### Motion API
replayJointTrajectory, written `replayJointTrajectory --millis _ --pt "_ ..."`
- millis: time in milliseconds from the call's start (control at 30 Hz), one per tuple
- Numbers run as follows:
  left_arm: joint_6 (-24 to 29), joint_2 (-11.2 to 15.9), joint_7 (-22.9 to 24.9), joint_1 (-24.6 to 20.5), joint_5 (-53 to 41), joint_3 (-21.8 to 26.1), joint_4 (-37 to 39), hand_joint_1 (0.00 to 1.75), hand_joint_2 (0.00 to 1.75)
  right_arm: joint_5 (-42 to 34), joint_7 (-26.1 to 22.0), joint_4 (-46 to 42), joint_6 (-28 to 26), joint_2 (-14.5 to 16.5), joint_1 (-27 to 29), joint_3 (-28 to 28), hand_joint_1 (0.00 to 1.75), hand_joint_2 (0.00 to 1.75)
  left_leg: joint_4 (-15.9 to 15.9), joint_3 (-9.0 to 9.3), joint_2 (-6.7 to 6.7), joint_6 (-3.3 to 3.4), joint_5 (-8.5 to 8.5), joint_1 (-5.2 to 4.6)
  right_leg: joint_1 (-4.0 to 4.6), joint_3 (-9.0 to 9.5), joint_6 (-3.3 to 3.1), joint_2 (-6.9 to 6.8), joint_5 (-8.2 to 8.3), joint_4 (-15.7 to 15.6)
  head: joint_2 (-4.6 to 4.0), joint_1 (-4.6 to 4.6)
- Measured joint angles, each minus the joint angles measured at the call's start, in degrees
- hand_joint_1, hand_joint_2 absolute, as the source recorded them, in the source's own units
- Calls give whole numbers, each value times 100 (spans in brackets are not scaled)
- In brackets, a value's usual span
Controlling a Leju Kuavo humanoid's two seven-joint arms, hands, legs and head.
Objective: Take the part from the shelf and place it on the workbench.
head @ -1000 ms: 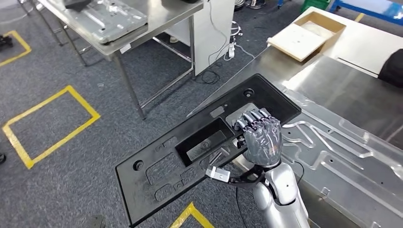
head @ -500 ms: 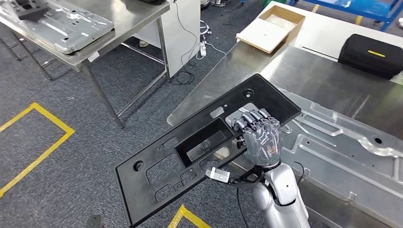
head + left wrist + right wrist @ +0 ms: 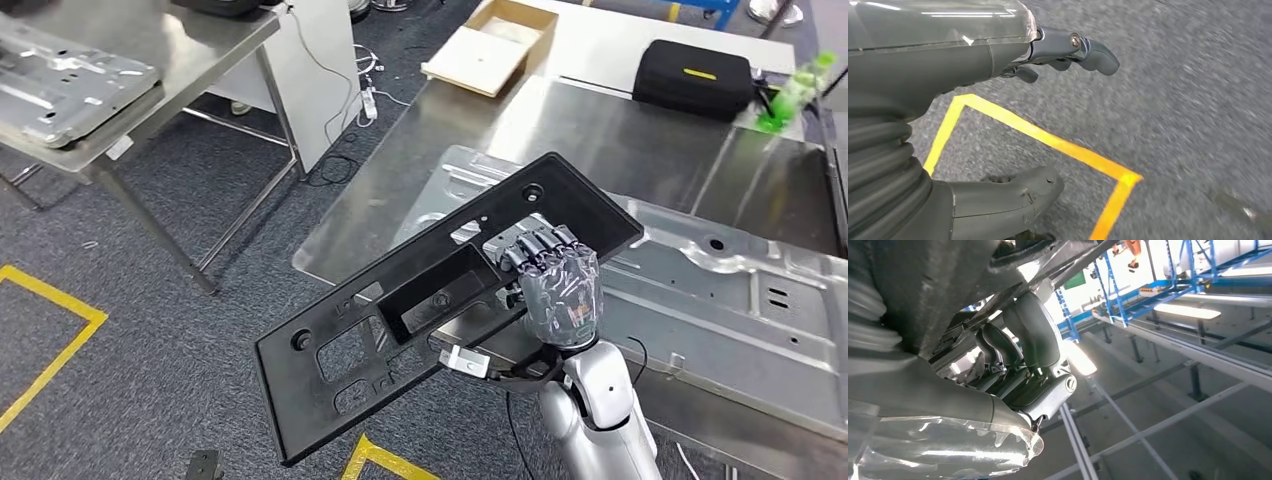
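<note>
The right hand (image 3: 556, 290) has its fingers curled round the edge of the long black plastic panel with cut-outs (image 3: 420, 300), carrying it tilted above the near corner of the shiny steel workbench (image 3: 600, 130). The left hand (image 3: 998, 125) hangs open over the floor. This looks like the carrying step; next, the panel needs lowering flat onto the bench.

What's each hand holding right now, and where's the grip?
Right hand grips the black plastic panel at its long edge, near one end. Left hand holds nothing.

A pressed metal sheet (image 3: 740, 300) is covering the near workbench (image 3: 600, 120); bare steel is lying beyond it, before the black case (image 3: 695, 78).
</note>
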Motion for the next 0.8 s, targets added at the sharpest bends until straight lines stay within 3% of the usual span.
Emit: replayJointTrajectory --millis 67,133,167,200,267,333,400,467,533,600,667,700,733,800 --pt "-1 0 -1 2 0 -1 0 0 175 6 19 2 0 -3 -14 2 175 175 522 -222 -258 -23 -319 18 -8 4 -63 94 14 -15 0 -1" --pt "-2 1 -2 28 0 -1 0 0 175 13 58 9 0 -16 -17 3 175 175 1276 -580 -384 -23 -642 19 14 -3 -107 215 17 -12 0 -1" --pt "-2 1 -2 40 0 0 0 0 175 15 77 16 0 -27 -15 3 175 175 1493 -692 -408 -19 -677 17 25 -4 -113 287 17 -7 0 -1" --pt "-2 1 -2 45 0 0 0 0 175 14 93 23 0 -39 -13 3 175 175 1494 -706 -421 -8 -594 17 33 -3 -115 360 17 1 0 -1" --pt "-2 2 -2 44 -1 0 0 0 175 14 108 33 0 -59 -14 3 175 175 898 -456 -524 42 -179 17 42 1 -110 503 14 26 0 -1" --pt "-2 8 -3 40 -2 0 0 0 175 8 114 38 1 -74 -22 3 175 175 221 -163 -779 100 91 23 47 -24 -79 634 12 59 0 1" --pt "-2 13 -4 41 -1 0 0 0 175 -3 122 43 1 -86 -31 3 175 175 -8 -76 -893 126 104 10 21 -84 -7 751 40 68 0 1" --pt "-3 5 -9 35 0 -1 0 0 175 -9 127 46 -1 -106 -28 2 175 175 -73 -54 -776 160 142 10 0 -120 73 834 75 51 0 0" --pt "-5 -4 -18 26 0 -1 -1 0 175 -11 130 44 -1 -134 -24 1 175 175 -165 -8 -634 223 194 40 24 -206 140 611 -45 223 0 24" --pt "-7 -5 -24 37 1 0 -2 0 175 -12 139 45 -1 -152 -23 -1 175 175 -208 17 -500 269 213 42 17 -488 197 267 -369 809 0 49" --pt "-7 -5 -26 53 1 0 -2 0 175 4 150 55 0 -168 -9 -17 175 175 -207 15 -389 280 205 35 -27 -807 243 144 -613 1438 0 51" --pt "-8 -5 -27 56 1 0 -1 0 175 17 166 62 0 -177 1 -38 175 175 -204 15 -345 273 199 38 -48 -860 263 119 -603 1541 0 51" --pt "-13 -6 -30 54 1 0 -1 0 175 27 203 71 0 -190 5 -68 175 175 -199 18 -311 262 190 44 -70 -793 280 101 -486 1421 0 52" --pt "-35 -7 -40 42 -1 0 -1 0 175 -40 364 132 2 -264 -39 -148 175 175 -170 25 -265 212 159 58 -99 -397 292 55 -146 704 0 52"
